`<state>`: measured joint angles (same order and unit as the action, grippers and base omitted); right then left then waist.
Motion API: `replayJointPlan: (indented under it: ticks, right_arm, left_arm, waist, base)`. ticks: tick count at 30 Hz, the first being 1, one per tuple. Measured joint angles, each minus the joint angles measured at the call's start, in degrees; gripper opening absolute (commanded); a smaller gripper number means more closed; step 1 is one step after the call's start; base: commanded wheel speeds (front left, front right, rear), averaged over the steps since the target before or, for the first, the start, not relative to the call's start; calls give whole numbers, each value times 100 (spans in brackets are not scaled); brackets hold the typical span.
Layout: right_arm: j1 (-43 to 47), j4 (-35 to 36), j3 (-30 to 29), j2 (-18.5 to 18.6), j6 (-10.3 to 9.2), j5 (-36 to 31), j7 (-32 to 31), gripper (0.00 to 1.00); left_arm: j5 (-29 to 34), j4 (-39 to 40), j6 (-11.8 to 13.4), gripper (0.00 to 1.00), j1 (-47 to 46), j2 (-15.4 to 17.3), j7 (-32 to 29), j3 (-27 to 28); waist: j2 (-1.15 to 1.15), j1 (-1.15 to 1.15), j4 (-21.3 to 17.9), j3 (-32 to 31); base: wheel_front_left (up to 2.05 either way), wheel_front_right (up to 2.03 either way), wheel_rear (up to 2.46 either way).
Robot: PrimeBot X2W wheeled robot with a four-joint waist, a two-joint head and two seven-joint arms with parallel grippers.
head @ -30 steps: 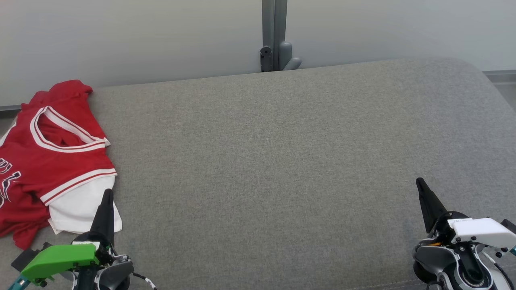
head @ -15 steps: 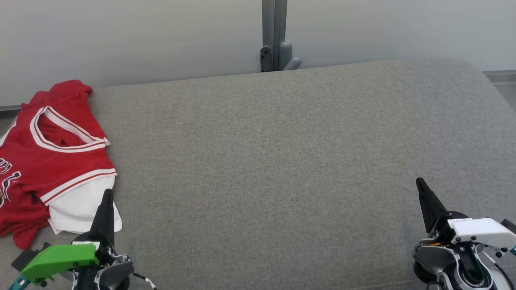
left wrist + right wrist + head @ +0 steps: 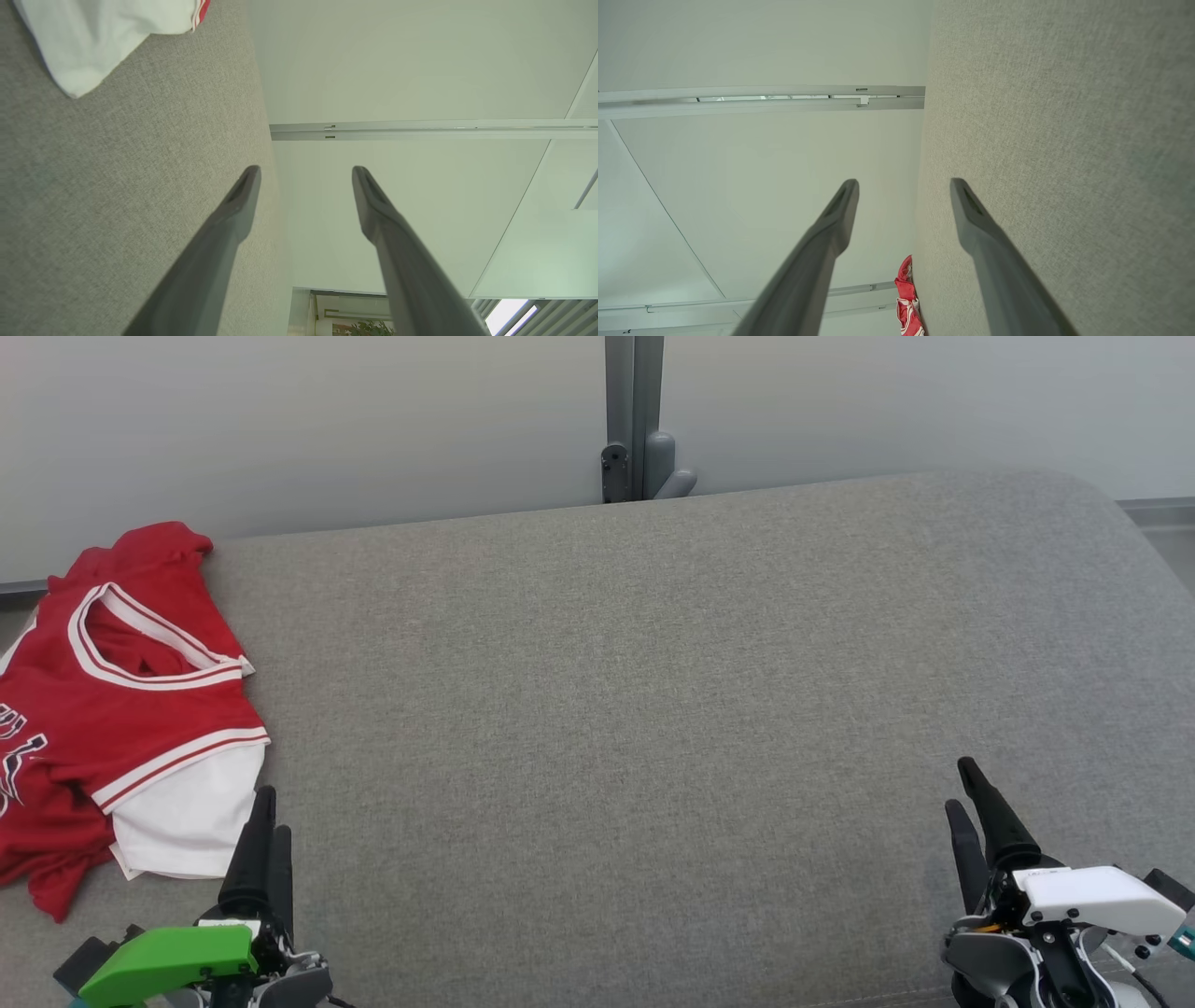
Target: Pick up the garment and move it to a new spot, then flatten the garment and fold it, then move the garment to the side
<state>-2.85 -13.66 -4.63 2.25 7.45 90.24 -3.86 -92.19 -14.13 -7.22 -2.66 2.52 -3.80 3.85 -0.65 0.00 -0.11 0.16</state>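
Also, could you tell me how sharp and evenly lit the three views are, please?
Head view: soft even light, no glare, jersey and couch sharp. Left wrist view: couch weave crisp, left gripper blurs towards the lens, bright window at the lower right. Right wrist view: pale greenish cast, right gripper equally soft low down.

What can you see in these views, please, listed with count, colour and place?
jersey: one, red with white trim and a white part at its near edge, crumpled at the far left of the surface
surface: one, grey fabric, across the middle of the head view
wall: one, pale, behind the surface
post: one, grey, upright against the wall at the centre
left gripper: one, dark fingers and green cover, lower left beside the jersey, open
right gripper: one, dark fingers and white cover, lower right, open
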Motion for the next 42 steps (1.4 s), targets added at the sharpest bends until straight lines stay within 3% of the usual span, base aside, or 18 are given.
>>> replayJointPlan:
  ticks: [8,30,42]
  right_arm:
    - [24,215,44,3,0,-951,203,100]
    - [50,756,285,12,0,-4560,711,100]
    - [51,736,323,16,1,-5654,910,100]
  left_arm:
    - [569,23,16,100,30,42,222,-142]
    - [3498,10,144,100,125,330,728,-396]
    - [4596,18,169,100,277,333,924,-365]
  waist:
    - [0,0,-9,1]
    - [0,0,-7,0]
    - [0,0,23,-16]
  base:
    - [0,0,0]
    - [0,0,0]
    - [0,0,0]
